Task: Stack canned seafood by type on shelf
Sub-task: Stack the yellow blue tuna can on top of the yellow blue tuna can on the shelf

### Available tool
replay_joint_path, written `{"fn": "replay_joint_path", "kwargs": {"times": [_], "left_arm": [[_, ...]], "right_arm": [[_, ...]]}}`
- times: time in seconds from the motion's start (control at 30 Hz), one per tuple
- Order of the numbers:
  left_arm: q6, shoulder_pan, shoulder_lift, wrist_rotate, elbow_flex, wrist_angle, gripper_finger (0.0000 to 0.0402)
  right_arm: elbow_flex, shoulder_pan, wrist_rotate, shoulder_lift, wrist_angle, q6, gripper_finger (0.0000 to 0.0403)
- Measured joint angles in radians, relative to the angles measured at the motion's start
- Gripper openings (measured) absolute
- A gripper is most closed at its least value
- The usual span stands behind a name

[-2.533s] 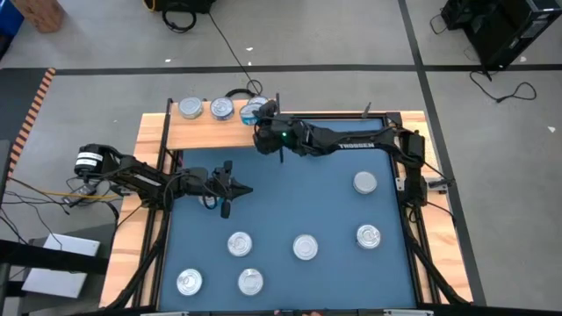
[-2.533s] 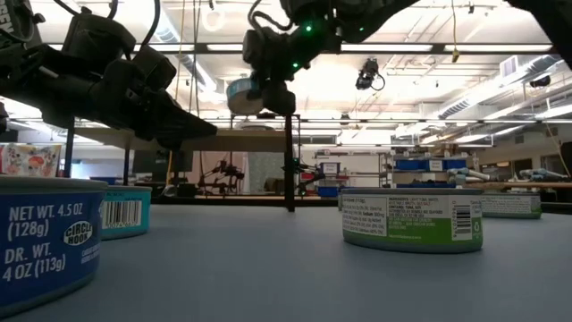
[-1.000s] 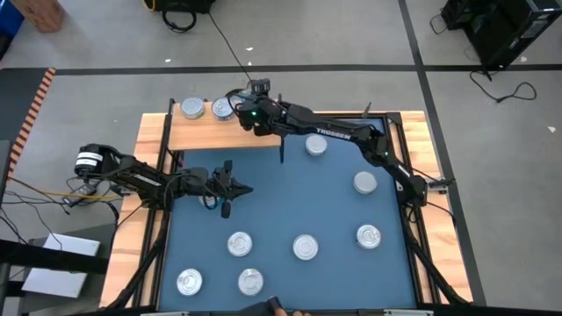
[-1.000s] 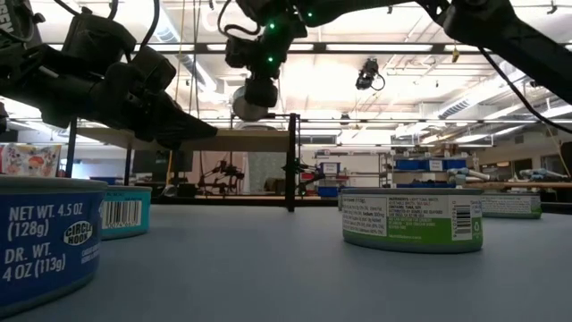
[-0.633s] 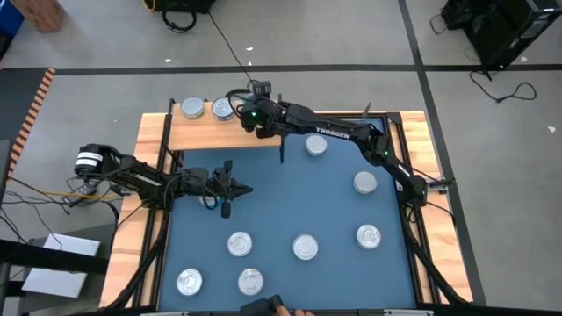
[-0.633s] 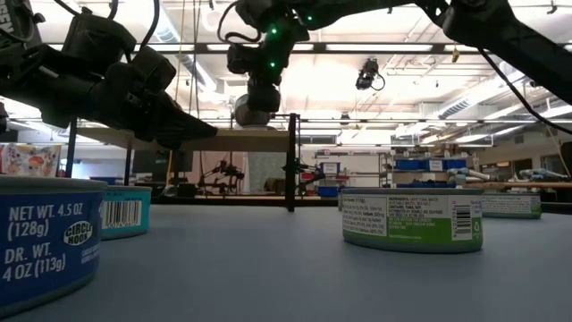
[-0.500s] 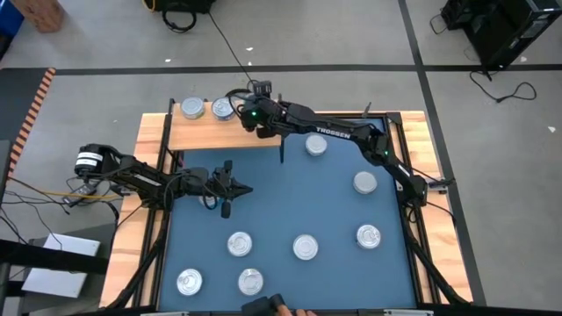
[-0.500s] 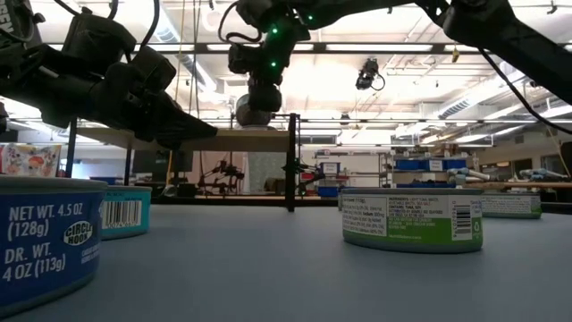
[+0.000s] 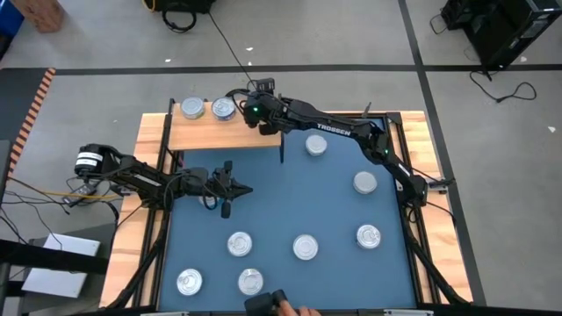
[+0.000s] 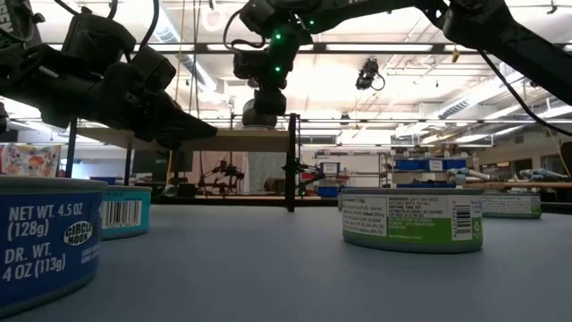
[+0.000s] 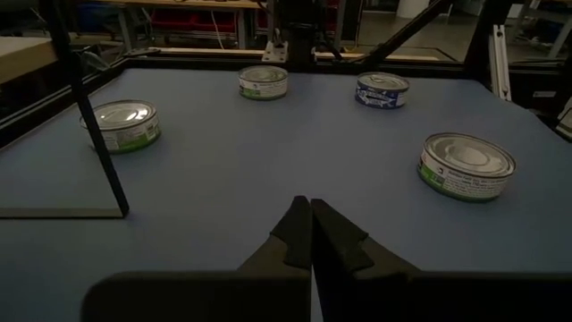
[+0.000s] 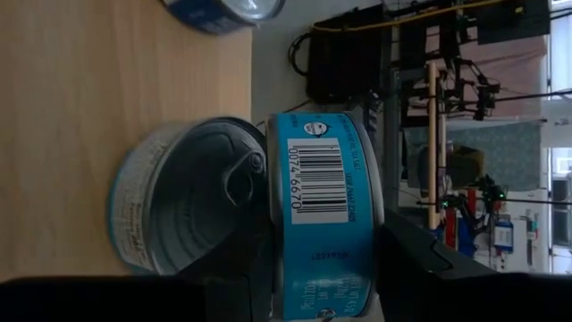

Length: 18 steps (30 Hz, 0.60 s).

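Note:
My right gripper (image 9: pixel 253 112) reaches over the light wood shelf (image 9: pixel 202 132) and is shut on a light-blue can (image 12: pixel 326 215) with a barcode. Directly under it a can with a pull-tab lid (image 12: pixel 192 210) stands on the shelf; whether the two touch I cannot tell. Two more cans (image 9: pixel 190 108) (image 9: pixel 223 108) stand on the shelf to the left of it. In the low view the held can (image 10: pixel 264 112) sits just over the shelf board (image 10: pixel 223 134). My left gripper (image 9: pixel 248 190) waits shut over the blue table's left half (image 11: pixel 310 210). My right gripper pinches the light-blue can's flat top and bottom between its two fingers (image 12: pixel 420 259), one on each. The fingers come slanting down from the table's right. The can is level and upright, over the lid of the shelf can.
Several cans stand on the blue table (image 9: pixel 263 211): one by the far edge (image 9: pixel 314 145), two at the right (image 9: pixel 364 183) (image 9: pixel 368 236), others near the front (image 9: pixel 305 247) (image 9: pixel 239 244) (image 9: pixel 250 281) (image 9: pixel 189 281). A person's hand (image 9: pixel 294 309) shows at the near edge.
My right gripper, still shut on the light-blue can, has shifted a little toward the far side of the shelf and tipped slightly, and the can has sunk closer to the shelf. A hand has come into view at the near edge.

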Motion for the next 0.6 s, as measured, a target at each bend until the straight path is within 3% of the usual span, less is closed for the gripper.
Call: {"fn": "replay_joint_path", "kwargs": {"times": [0.13, 0.4, 0.6], "left_arm": [[0.000, 0.000, 0.000, 0.000, 0.000, 0.000, 0.0003], [-0.003, 0.000, 0.000, 0.000, 0.000, 0.000, 0.0003], [-0.003, -0.001, 0.000, 0.000, 0.000, -0.002, 0.0003]], "right_arm": [[0.000, -0.003, -0.025, -0.001, -0.002, 0.023, 0.0146], [0.000, 0.001, -0.029, -0.001, 0.000, 0.037, 0.0241], [0.000, 0.011, -0.030, -0.001, -0.008, 0.033, 0.0275]]}}
